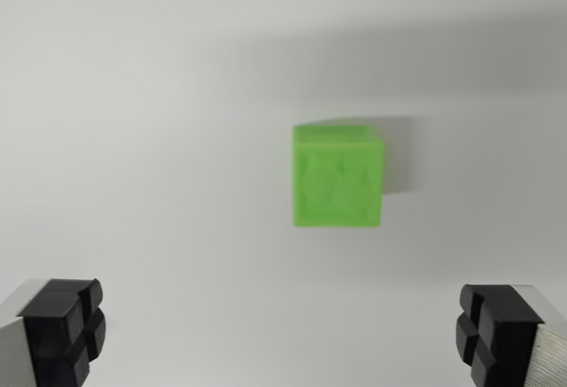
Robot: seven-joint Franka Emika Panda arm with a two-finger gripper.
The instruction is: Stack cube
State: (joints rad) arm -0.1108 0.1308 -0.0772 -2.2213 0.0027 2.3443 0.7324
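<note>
- green cube (pixel 337 175) sits alone on the pale tabletop (pixel 133 95), out in the open surface; none of the tabletop's edges or corners shows in the wrist view, so its place on the whole table cannot be given.
- it rests flat on one face, upright and square rather than tipped, with a soft shadow falling off towards the wrist view's right. the near face carries some raised or moulded pattern, too blurred to read.
- the gripper (pixel 283 338) hangs empty with its jaws spread wide; the two black fingertips (pixel 66 329) show at the lower corners of the view, one on each side.
- the cube lies beyond the fingertips and a little towards the wrist view's right of the midline, well apart from both pads and touched by neither.
- the wide stance makes sense as a judgement: it leaves room to straddle the cube once the claw is centred over it.
- the whole picture is smeared, which suggests the camera is moving.
- no second cube is in view, so where this one goes in a stack cannot be told.
- the pick-up looks not yet done.
</note>
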